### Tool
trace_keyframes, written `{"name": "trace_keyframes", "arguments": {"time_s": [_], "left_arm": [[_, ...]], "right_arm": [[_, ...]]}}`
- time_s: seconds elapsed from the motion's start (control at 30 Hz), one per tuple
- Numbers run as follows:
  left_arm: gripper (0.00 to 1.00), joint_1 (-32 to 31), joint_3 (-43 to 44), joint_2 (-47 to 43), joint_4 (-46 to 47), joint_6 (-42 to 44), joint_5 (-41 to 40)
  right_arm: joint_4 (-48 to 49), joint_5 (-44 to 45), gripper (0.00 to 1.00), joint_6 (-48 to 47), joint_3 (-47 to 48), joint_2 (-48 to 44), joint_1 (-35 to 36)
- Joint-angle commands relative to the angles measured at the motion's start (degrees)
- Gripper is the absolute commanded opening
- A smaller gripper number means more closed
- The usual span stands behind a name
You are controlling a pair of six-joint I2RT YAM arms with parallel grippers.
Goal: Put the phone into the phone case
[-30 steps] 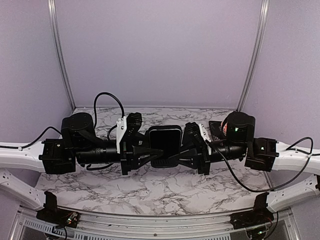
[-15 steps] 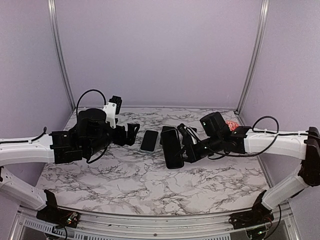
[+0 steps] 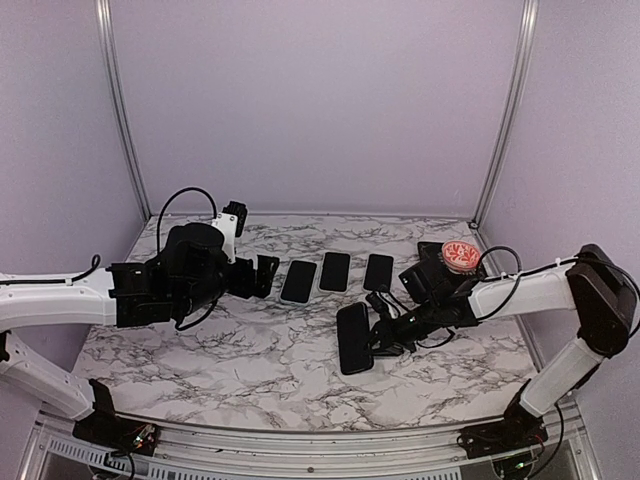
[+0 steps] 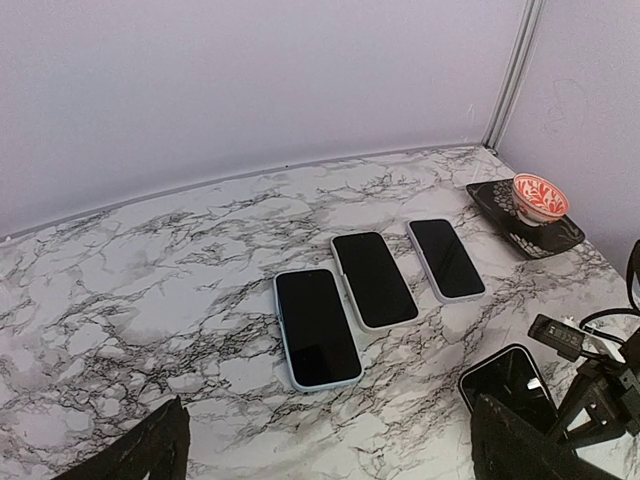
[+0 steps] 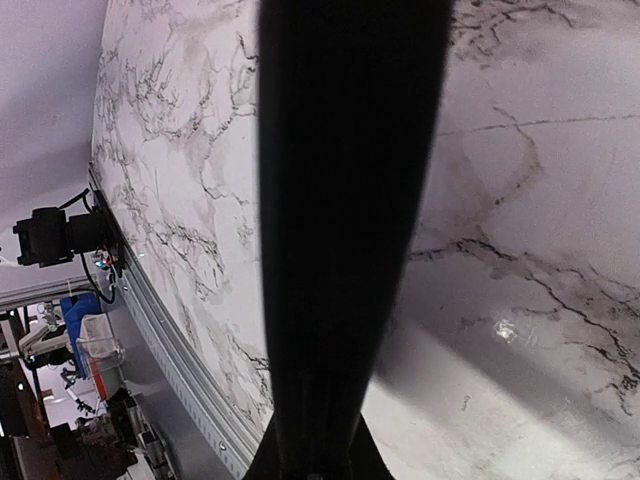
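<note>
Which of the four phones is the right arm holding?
The lone phone, set apart nearer us than the row of three. The right fingers are shut on its edge; the others lie flat, untouched.

Ahead of my wide-open left gripper three phones lay side by side with narrow gaps; bare table ran clear to its left. My right gripper, clamped on a phone, faced open marble; a bowl on its tray stood behind its wrist.
</note>
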Motion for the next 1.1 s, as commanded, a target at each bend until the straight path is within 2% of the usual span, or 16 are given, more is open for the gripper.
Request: {"name": "trace_keyframes", "arguments": {"time_s": [0.0, 0.1, 0.13, 0.2, 0.3, 0.4, 0.53, 0.6, 0.67, 0.8, 0.9, 0.97, 1.07], "left_arm": [[0.99, 0.5, 1.3, -0.1, -1.5, -0.3, -0.9], [0.99, 0.7, 0.8, -0.3, -1.5, -0.6, -1.6], [0.99, 0.8, 0.6, -0.3, -1.5, -0.6, -1.7], [0.99, 1.1, 0.4, -0.2, -1.6, -0.7, -1.7], [0.99, 1.5, 0.5, 0.2, -1.7, -0.7, -1.8], [0.99, 1.8, 0.3, 0.4, -1.9, -0.7, -1.8], [0.99, 2.9, 0.2, 0.3, -2.7, -0.3, -2.9], [0.99, 4.1, 0.2, 0.0, -3.2, -0.3, -4.4], [0.99, 5.7, 0.0, -0.9, -5.3, -0.3, -5.4], [0.99, 9.9, -2.1, -3.2, -6.5, -0.5, -10.1], [0.99, 13.0, -4.2, -5.5, -7.5, -0.9, -16.8], [0.99, 15.4, -6.2, -7.5, -7.4, -1.2, -20.3], [0.99, 21.0, -9.0, -9.6, -7.4, -2.4, -19.3]], "right_arm": [[4.4, -3.4, 0.0, 2.6, 0.7, 0.8, -0.4], [1.4, -0.7, 0.01, 1.4, 0.5, 0.4, -0.4], [0.3, 0.5, 0.1, 1.1, 0.4, 0.2, -0.4], [-1.1, 2.3, 0.19, 0.7, -0.1, -0.5, -0.6], [-3.4, 4.9, 0.4, -0.5, -0.8, -1.5, -0.8], [-7.2, 9.0, 0.54, -1.8, -0.8, -3.2, -1.2], [-16.4, 18.4, 0.68, -5.5, 1.8, -7.2, -1.5], [-21.3, 24.6, 0.8, -7.5, 4.9, -9.7, -2.0], [-24.1, 29.0, 0.97, -8.9, 7.5, -12.7, -3.4], [-24.4, 35.9, 0.99, -13.3, 10.6, -19.2, -9.7], [-19.8, 50.2, 0.99, -19.0, 10.9, -22.8, -14.3], [-13.4, 59.2, 0.99, -21.2, 8.7, -25.9, -17.3], [-0.1, 66.2, 0.99, -26.5, 2.2, -30.3, -19.1]]}}
